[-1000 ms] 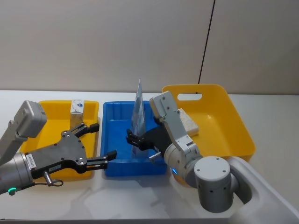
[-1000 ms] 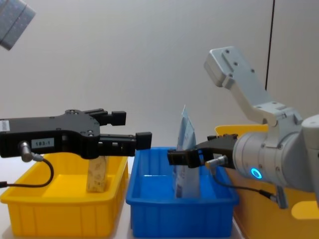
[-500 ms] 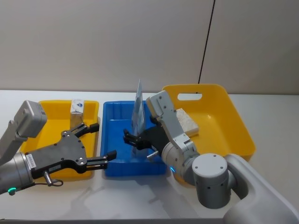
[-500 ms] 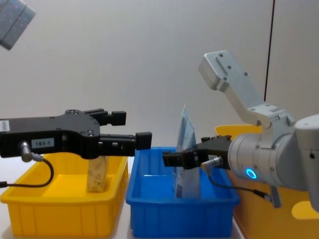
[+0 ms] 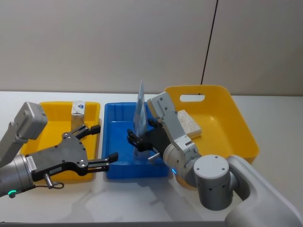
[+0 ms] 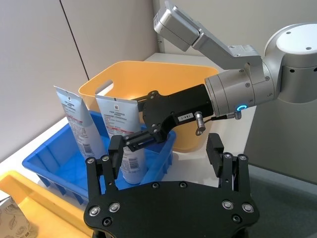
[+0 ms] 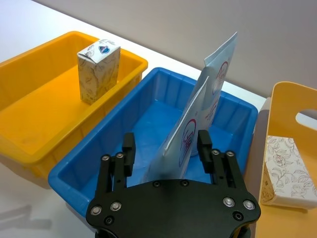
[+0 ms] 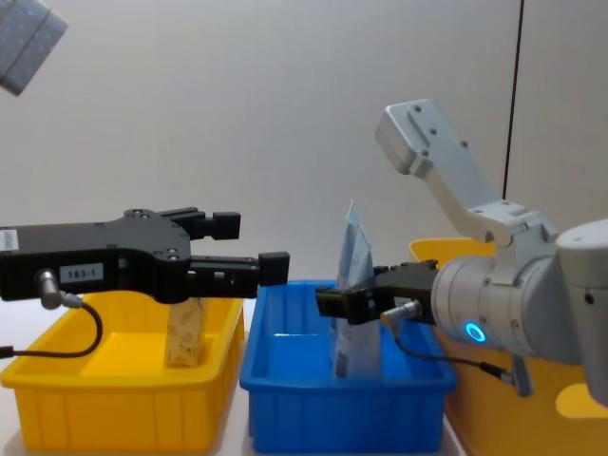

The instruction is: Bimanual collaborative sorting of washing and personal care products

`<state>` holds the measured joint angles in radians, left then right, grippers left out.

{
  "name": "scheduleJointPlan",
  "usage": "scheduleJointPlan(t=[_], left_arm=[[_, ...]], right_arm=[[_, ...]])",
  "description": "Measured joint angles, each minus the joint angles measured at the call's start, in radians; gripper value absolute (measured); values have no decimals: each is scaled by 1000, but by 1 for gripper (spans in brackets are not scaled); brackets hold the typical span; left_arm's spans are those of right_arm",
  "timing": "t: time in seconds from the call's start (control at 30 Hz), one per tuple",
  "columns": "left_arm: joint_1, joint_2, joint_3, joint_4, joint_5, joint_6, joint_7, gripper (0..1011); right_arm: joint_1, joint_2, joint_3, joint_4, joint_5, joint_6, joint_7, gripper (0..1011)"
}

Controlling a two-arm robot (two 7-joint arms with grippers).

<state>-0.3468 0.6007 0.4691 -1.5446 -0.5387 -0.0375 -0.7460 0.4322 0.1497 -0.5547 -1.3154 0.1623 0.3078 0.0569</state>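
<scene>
Big bin [image 5: 239, 120]: yellow, on the right; one speckled pack [image 5: 188, 122] lies flat in it, likely awaiting sorting.
Blue bin [image 5: 113, 127]: in the middle; two tubes stand upright here, crimped ends up, which suggests this is the bin for tubes.
Left bin [image 5: 54, 113]: yellow; one upright box [image 5: 78, 108] stands at its far end, probably already sorted.
Right gripper [image 7: 166, 148]: at about mid-height of the tubes, jaws spread to either side of the near tube [image 7: 185, 136], with gaps visible, so not pinching. It reads as being about to take the tube.
Far tube [image 7: 220, 79]: just behind the near one, leaning close to it; whether they touch I cannot tell.
Left gripper [image 5: 102, 144]: hovers above the seam between left bin and blue bin, jaws wide apart and holding nothing; it looks parked, leaving room for the right arm.
Change from a second ago: the right arm's wrist has shifted a little toward the left, and the gripper sits slightly nearer the tube. The left gripper, tubes, box and pack have not moved.
</scene>
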Motion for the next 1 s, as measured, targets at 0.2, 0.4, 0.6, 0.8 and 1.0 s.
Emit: scheduleJointPlan(t=[0.2,0.4,0.6,0.8,1.0], left_arm=[[0,0,0,0,0,0,0,1001],[0,0,0,0,0,0,0,1001],[0,0,0,0,0,0,0,1001],[0,0,0,0,0,0,0,1001],[0,0,0,0,0,0,0,1001]], right_arm=[[2,-1,0,4,-1,-2,2,583],[3,-2,0,6,-1,-2,2,389],[4,-2,0,8,-2,-3,3,223],[4,-3,0,8,-2,-3,4,135],[5,-3,0,9,-3,-3,4,128]])
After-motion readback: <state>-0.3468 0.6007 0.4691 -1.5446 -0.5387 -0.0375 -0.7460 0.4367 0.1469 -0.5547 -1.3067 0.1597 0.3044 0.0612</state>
